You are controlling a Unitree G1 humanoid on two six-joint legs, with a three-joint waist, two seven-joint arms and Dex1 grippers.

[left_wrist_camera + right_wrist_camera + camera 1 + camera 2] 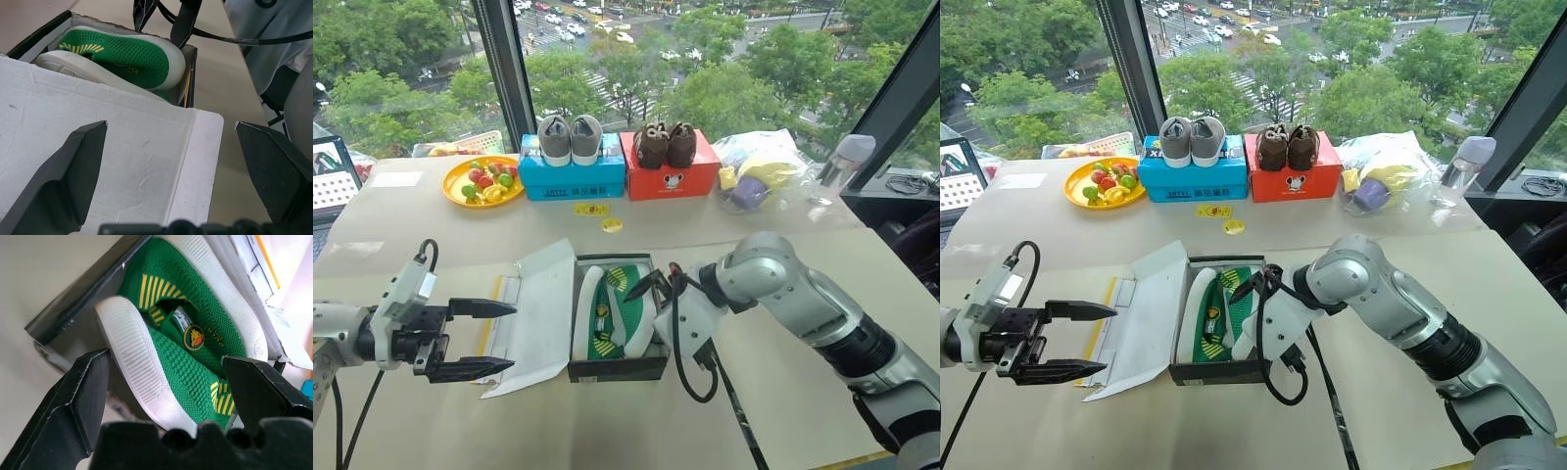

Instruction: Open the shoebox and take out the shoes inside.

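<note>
Right claw (651, 285): my fingers are spread wide and pinch nothing; the claw points down over the near-right part of the open shoebox (607, 367).
Shoes (181, 340): the green pair lies on its sides inside the box, white soles outward, one shoe overlapping the other. In my right wrist view the nearer shoe's sole and green knit sit between my two fingers (83, 396), not yet touched as far as I can tell.
Left claw (478, 338): also spread, empty, level, pointing right at the folded-back lid (543, 313), whose white lining faces up just beside my fingertips.
Shoebox place: it sits on the table (783, 392) right in front of me, dark base on the right, lid hinged open to the left.
Task state: I judge the box opened and the shoes not yet lifted out.
Risk, grip: the sole is rounded and smooth; a pinch across it alone could let the shoe squirt out.
Risk, box: a finger could catch the cardboard wall and drag or tip the light box.
Risk, pair: the overlapping shoes may snag, so one tumbles out.
Farther off: a blue box (573, 176) with grey shoes (570, 139), a red box (671, 174) with brown shoes (667, 143), a fruit plate (481, 181).
</note>
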